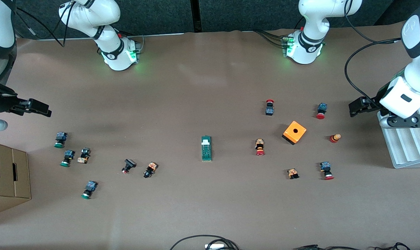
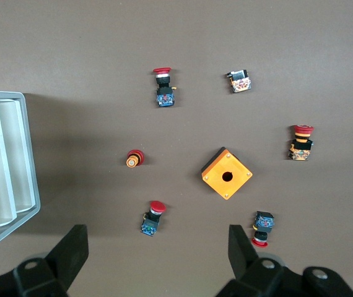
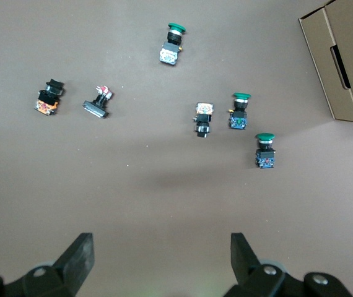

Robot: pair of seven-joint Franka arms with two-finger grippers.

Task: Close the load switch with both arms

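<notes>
Dark-green load switch (image 1: pixel 206 148) lies alone mid-bench, both tools spread wide and holding nothing.

Its small white piece points toward the robots' bases. The left tool (image 1: pixel 355 107) hangs at the left arm's end of the bench, over bare brown surface (image 1: pixel 203 86) beside a pale ribbed tray (image 1: pixel 404 149), its fingers (image 2: pixel 71 250) apart above the orange cube box (image 2: pixel 226 173) and red-capped push buttons (image 2: pixel 153 218). The right tool (image 1: pixel 39 108) hangs at the right arm's end, fingers (image 3: pixel 80 257) apart, over green-capped push buttons (image 3: pixel 264 150) near a cardboard box (image 1: pixel 6 177).
</notes>
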